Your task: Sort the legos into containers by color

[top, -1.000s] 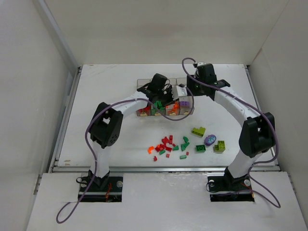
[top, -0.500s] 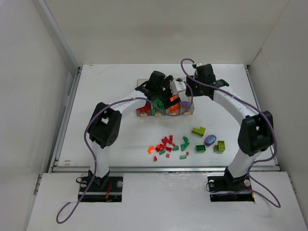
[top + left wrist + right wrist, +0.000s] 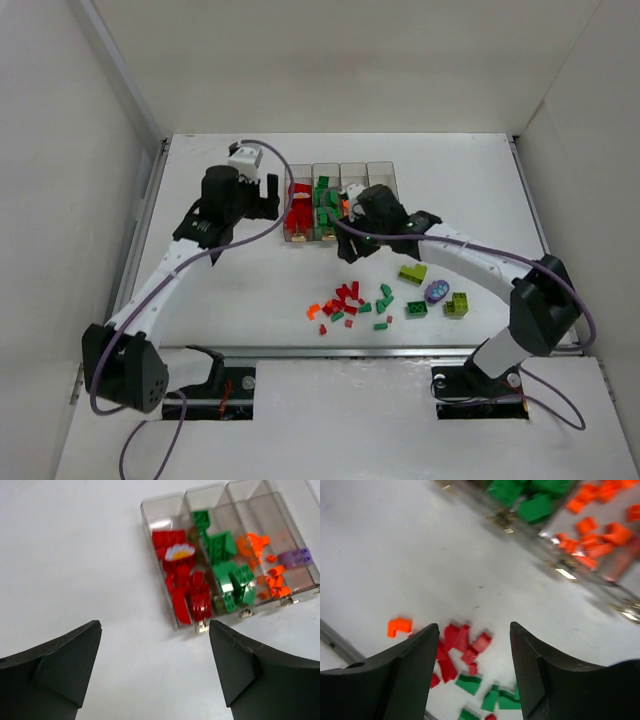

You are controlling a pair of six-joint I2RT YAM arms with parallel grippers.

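Containers: four clear bins joined in a row across the middle of the counter. We note that in the top view each bin's long axis runs near to far. The brass-coloured latches sit at the near end. Contents from left to right are red, green and orange.

The left wrist view adds a purple piece in the fourth bin and a white-and-yellow flower piece among the reds. We cannot make out either from above.

Loose legos: red, green and orange bits are scattered on the near side of the bins. To their right lie a lime L-piece, a purple oval, a lime brick and a green brick. Only the top view shows these four.

Left hand: jaws wide and empty, over bare counter just left of the red bin.

Right hand: jaws parted with nothing between them, above the counter between the bins and the red bits. This view is blurred.
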